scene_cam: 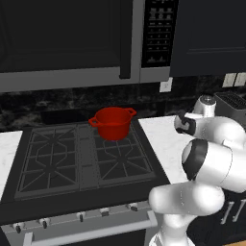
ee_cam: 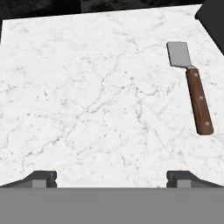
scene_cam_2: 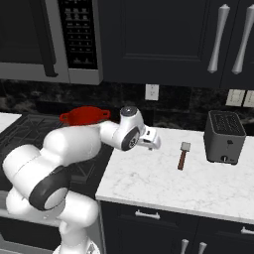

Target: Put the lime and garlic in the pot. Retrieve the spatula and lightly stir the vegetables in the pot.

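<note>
Gripper (ee_cam: 111, 177) jaws spread wide, empty, above the marble counter (ee_cam: 87, 96). Spatula (ee_cam: 191, 85) lies flat ahead and right of the jaws. Red pot (scene_cam: 112, 123) on the stove (scene_cam: 81, 158), well apart.

pot (scene_cam: 112, 123): red, upright, rear-right burner | spatula (scene_cam_2: 183, 156): brown handle, flat on counter

Microwave keypad (scene_cam_2: 79, 32) markings too small to read; nothing else lettered.

left base: behind-left of gripper (scene_cam_2: 155, 140), faces pot (scene_cam: 112, 123) | right base: behind-right, shares it | hand: close above counter (ee_cam: 87, 100), spatula (ee_cam: 191, 87) ahead-right
</note>
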